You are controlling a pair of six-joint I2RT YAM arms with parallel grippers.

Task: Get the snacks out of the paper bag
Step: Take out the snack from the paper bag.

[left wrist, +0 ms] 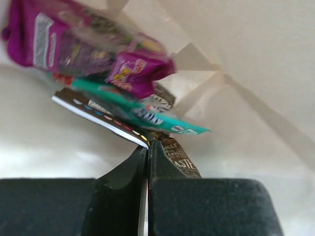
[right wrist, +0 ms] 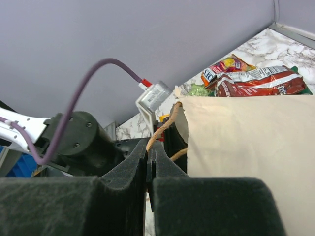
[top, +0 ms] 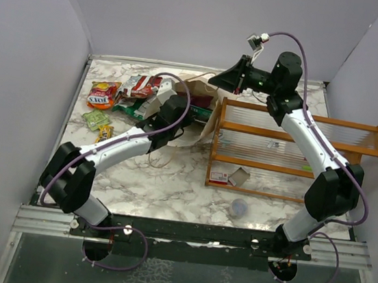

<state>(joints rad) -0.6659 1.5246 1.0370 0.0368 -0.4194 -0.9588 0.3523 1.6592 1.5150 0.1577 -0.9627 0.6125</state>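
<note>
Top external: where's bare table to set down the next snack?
Free: marble table centre-front, bordered by the left arm, orange rack and near rail. Crowded: far-left, snacks piled beside the paper bag; grey cap and card front of the rack.

Right gripper jaws pinched on thin tan string handle of beige paper bag; glossy dark-red snack packet and orange-yellow snack packet lie beyond bag's far edge on white marbled table
</note>
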